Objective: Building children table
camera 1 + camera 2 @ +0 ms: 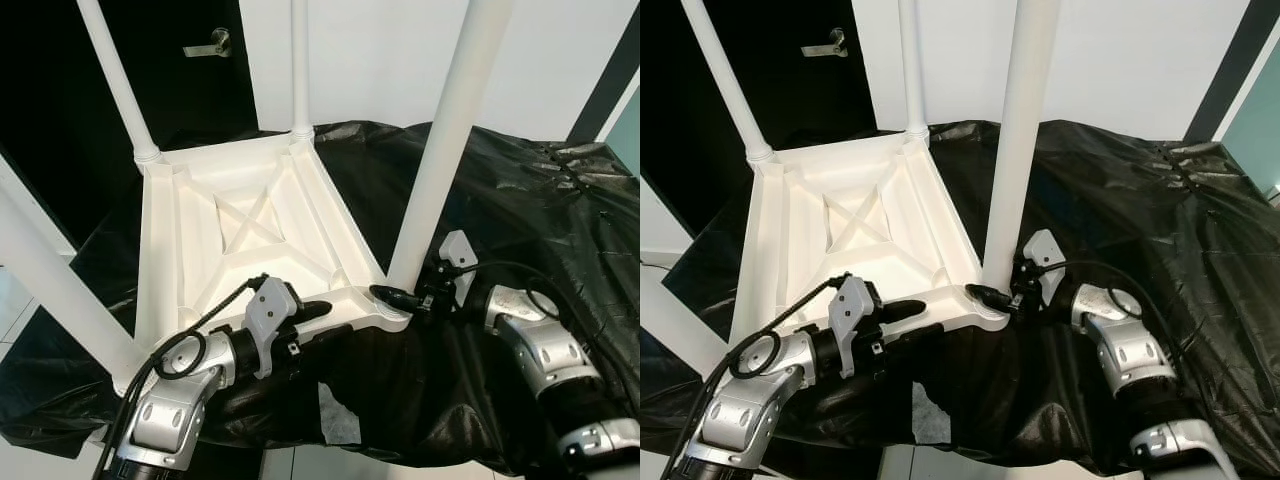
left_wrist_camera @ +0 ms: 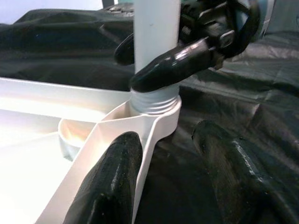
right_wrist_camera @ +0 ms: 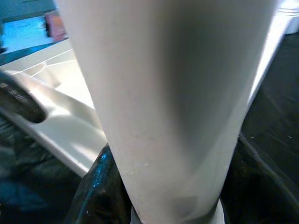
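While the upturned white children's table (image 1: 250, 235) lies on a black sheet (image 1: 520, 200), the right claw (image 1: 400, 297) clamps the near leg (image 1: 445, 150) at its threaded base; the left claw (image 1: 305, 312), narrowly parted, straddles the table's rim. A slipping grip could cross-thread or tilt the leg.

Both silver arms reach forward and inward, elbows bent, wrists roughly level. The left hand (image 1: 312, 312) sits near and left of centre, its two black fingers (image 2: 110, 184) spread apart and pointing right, one to each side of the white table's (image 1: 160, 250) near rim. The right hand (image 1: 392, 295) points left, its fingers closed around the base of the near right leg (image 1: 440, 150).
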Controlling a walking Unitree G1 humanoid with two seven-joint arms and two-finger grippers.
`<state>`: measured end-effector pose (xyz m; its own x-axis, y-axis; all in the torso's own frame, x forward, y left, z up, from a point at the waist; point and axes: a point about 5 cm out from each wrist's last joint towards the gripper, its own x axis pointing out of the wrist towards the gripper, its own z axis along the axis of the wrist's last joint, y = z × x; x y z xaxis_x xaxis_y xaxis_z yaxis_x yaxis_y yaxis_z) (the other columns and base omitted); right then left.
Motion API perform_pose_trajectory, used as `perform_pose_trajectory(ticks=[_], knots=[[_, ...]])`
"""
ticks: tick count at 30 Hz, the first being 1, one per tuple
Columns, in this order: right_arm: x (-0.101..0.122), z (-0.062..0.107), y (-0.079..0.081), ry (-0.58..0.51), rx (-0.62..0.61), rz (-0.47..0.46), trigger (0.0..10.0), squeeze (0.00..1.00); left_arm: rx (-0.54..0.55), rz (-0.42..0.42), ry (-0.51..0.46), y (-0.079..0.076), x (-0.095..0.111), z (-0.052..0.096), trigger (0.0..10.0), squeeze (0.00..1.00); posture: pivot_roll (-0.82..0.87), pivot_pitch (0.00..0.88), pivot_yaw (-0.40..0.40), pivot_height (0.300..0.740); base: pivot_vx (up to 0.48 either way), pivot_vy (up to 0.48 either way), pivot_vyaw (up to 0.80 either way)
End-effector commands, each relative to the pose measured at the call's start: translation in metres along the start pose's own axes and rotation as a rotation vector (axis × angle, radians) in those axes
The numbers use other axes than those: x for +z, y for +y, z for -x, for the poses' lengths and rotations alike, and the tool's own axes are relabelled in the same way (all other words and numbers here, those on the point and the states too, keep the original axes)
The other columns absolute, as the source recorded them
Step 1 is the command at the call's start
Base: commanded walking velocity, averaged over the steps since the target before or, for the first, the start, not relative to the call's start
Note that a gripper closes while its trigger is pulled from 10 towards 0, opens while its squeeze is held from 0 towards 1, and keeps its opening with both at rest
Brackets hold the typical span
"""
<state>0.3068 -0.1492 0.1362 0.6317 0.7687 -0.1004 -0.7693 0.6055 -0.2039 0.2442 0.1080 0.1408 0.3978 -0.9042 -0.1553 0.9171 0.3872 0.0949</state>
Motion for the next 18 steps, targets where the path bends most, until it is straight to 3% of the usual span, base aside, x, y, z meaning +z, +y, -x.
perform_pose_trajectory(ticks=[1,5,7,9,12,14,16,17,18], knots=[[-0.011,0.000,0.007,0.049,-0.072,-0.024,10.0,0.00,0.080,0.004,0.014,0.002,-0.003,0.000,10.0,0.00,0.00,0.000,-0.020,0.740,0.000,0.000,0.00],[-0.012,-0.006,0.023,0.024,-0.171,-0.076,10.0,0.00,0.075,0.009,0.016,0.001,-0.004,0.001,10.0,0.00,-0.01,0.000,-0.014,0.740,0.000,0.000,0.00],[-0.014,-0.011,0.029,0.034,-0.292,-0.129,10.0,0.00,0.073,0.011,0.019,0.001,-0.004,0.002,10.0,0.00,-0.01,0.000,-0.008,0.740,0.000,0.000,0.00],[-0.014,-0.011,0.029,0.034,-0.292,-0.129,10.0,0.00,0.073,0.011,0.019,0.001,-0.004,0.002,10.0,0.00,-0.01,0.000,-0.008,0.740,0.000,0.000,0.00],[-0.014,-0.016,0.037,0.027,-0.442,-0.214,10.0,0.00,0.069,0.012,0.022,0.001,-0.005,0.002,10.0,0.00,-0.01,0.000,-0.006,0.740,0.000,0.000,0.00],[-0.012,-0.020,0.041,0.021,-0.522,-0.205,10.0,0.00,0.066,0.013,0.022,0.001,-0.005,0.002,10.0,0.00,-0.01,0.000,-0.005,0.740,0.000,0.000,0.00],[-0.012,-0.020,0.041,0.021,-0.522,-0.205,10.0,0.00,0.066,0.013,0.022,0.001,-0.005,0.002,10.0,0.00,-0.01,0.000,-0.005,0.740,0.000,0.000,0.00],[-0.010,-0.024,0.041,0.030,-0.663,-0.211,10.0,0.00,0.062,0.013,0.023,0.000,-0.005,0.001,10.0,0.00,-0.01,0.000,-0.006,0.740,0.000,0.000,0.00],[-0.010,-0.024,0.041,0.030,-0.663,-0.211,10.0,0.00,0.062,0.013,0.023,0.000,-0.005,0.001,10.0,0.00,-0.01,0.000,-0.006,0.740,0.000,0.000,0.00]])
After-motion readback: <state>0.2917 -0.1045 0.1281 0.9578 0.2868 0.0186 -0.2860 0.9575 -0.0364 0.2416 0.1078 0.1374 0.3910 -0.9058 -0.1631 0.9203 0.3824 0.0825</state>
